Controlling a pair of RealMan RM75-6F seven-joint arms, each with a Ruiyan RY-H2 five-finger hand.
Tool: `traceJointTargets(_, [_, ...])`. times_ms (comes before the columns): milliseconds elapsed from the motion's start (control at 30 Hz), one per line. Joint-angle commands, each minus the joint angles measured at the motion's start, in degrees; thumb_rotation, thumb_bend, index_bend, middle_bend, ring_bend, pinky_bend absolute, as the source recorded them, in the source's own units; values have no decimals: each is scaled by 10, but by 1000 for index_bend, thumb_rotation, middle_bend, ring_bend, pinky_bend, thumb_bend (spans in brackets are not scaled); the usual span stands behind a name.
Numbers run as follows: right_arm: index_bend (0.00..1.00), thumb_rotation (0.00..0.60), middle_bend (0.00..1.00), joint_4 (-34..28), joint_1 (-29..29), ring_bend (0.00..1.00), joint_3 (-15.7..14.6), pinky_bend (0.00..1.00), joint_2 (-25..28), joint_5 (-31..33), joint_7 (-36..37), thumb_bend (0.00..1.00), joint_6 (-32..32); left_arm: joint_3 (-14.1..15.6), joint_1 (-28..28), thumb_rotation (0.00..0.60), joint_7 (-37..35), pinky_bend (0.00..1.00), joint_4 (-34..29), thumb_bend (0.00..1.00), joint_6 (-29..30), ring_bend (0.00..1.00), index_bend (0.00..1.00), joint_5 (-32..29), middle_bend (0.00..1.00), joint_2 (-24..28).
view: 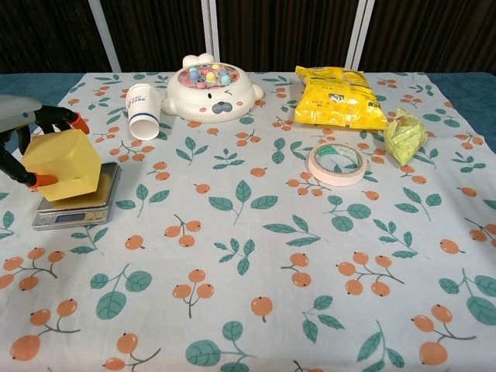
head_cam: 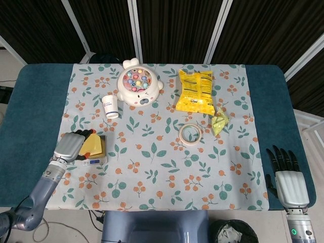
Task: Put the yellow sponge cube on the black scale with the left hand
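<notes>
The yellow sponge cube (view: pixel 63 164) (head_cam: pixel 93 146) stands tilted on the black scale (view: pixel 79 208) (head_cam: pixel 95 160) at the left of the cloth. My left hand (view: pixel 22 132) (head_cam: pixel 71 145) holds the cube from its left side, fingertips (view: pixel 46 180) against its faces. My right hand (head_cam: pixel 289 180) hovers flat and open above the blue table edge at the near right, far from the scale, and shows only in the head view.
A white paper cup (view: pixel 144 111) lies just behind the scale. Further back sit a round white fishing toy (view: pixel 209 89) and a yellow snack bag (view: pixel 339 98). A tape roll (view: pixel 336 163) and a crumpled green wrapper (view: pixel 405 135) lie mid-right.
</notes>
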Motion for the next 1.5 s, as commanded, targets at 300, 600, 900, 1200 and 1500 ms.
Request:
traceJointTargets(300, [0, 600, 0, -1, 0, 0, 0, 0, 0, 1, -2, 582, 0, 5, -7, 600, 37, 357, -3, 164, -27, 177, 211, -16, 228, 10])
traceJointTargets(600, [0, 600, 0, -1, 0, 0, 1, 0, -1, 0, -4, 582, 2, -19, -6, 600, 61, 124, -37, 79, 10, 0, 69, -19, 0, 29])
traceJointTargets(900, [0, 600, 0, -1, 1, 0, 0, 0, -3, -1, -7, 582, 0, -7, 56, 600, 69, 121, -107, 85, 161, 0, 67, 88, 5, 77])
traceJointTargets(1200, [0, 600, 0, -4, 1, 0, -1, 0, -5, -2, -12, 582, 0, 50, 158, 600, -15, 120, -78, 85, 275, 0, 67, 157, 5, 108])
traceJointTargets(1500, [0, 600, 0, -3, 2, 0, -3, 0, -4, -6, -9, 582, -2, 59, 210, 600, -168, 99, 34, 86, 292, 0, 67, 158, 5, 104])
